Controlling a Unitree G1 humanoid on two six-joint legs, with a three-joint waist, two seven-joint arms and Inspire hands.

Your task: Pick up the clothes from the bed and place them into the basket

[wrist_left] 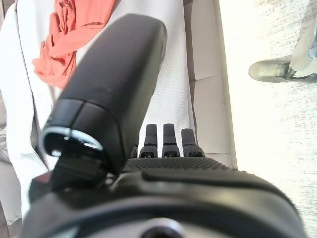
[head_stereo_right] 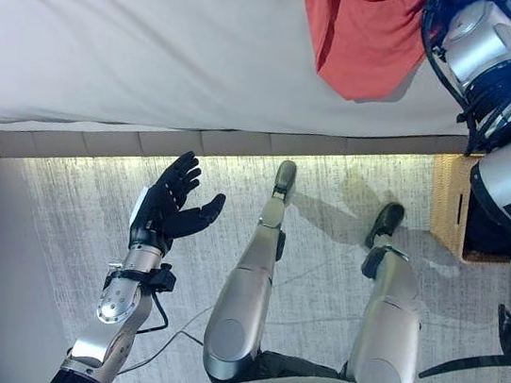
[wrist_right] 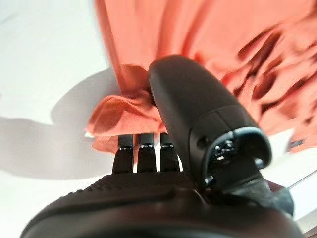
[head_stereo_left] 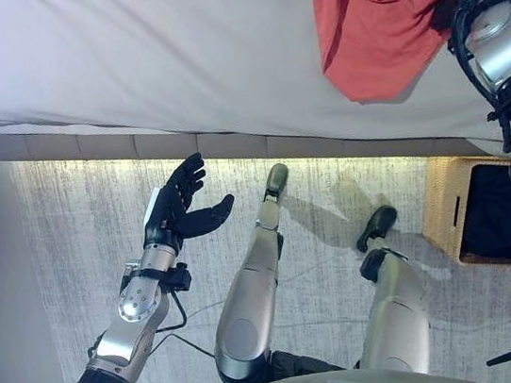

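No readable writing or label shows on anything in view. Taking the white-sheeted bed (head_stereo_left: 170, 60) as the landmark: the robot's left hand (head_stereo_left: 179, 205) hangs over the pale grey textured rug (head_stereo_left: 81, 235) on the floor side of the bed's padded grey edge, well apart from the mattress, its fingers relaxed and spread with the thumb standing out, holding nothing. Further along, the crumpled coral-orange cloth garment (head_stereo_left: 373, 13) lies on the sheet near the bed's right end; its long axis runs roughly from the far side of the bed toward the near edge, with a smoother flap pointing at the near edge and the bunched, wrinkled part farther back. The right hand (wrist_right: 168, 119) is at the garment's right side, and in its own wrist view the thumb and fingers are closing on a gathered fold of the orange cloth, not yet pinching it, just above the sheet. Below the bed's right end, on the floor, stands the woven tan wicker basket (head_stereo_left: 444, 203), rectangular, with a slot handle in its side and something dark inside that cannot be made out.
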